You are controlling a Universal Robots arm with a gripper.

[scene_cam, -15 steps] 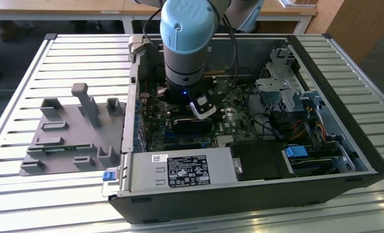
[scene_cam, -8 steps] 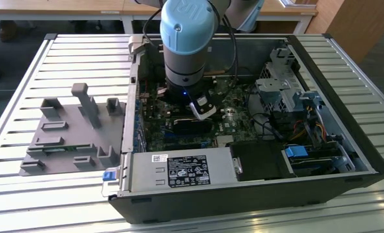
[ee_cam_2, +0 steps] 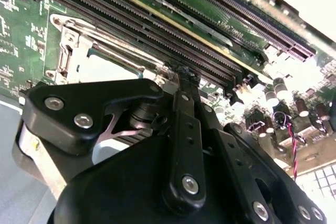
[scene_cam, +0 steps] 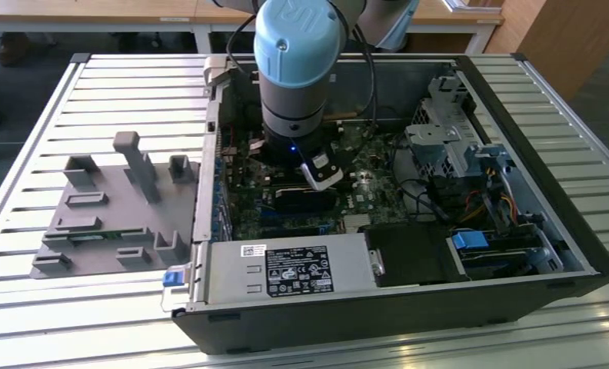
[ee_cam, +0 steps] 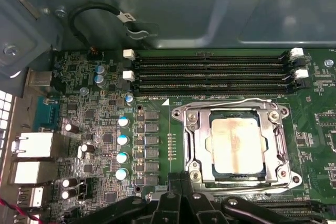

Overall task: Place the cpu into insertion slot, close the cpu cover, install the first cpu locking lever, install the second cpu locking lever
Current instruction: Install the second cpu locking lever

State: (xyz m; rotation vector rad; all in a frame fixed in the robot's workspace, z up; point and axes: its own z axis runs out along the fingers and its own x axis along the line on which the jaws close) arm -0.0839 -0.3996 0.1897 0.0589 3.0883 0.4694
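Exterior view: the gripper hangs low over the motherboard. First wrist view: the cpu sits in the insertion slot, the cpu cover down. Second wrist view: fingers look pinched together, empty. A mis-seated lever could spring loose.

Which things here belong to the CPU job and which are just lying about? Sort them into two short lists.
Belong to the job:
- cpu, seated in the insertion slot
- cpu cover, closed over it
- locking lever along the cover's edge
- end effector, beside the socket

Just lying about:
- memory slots
- grey fixture tray
- power supply
- drive cage
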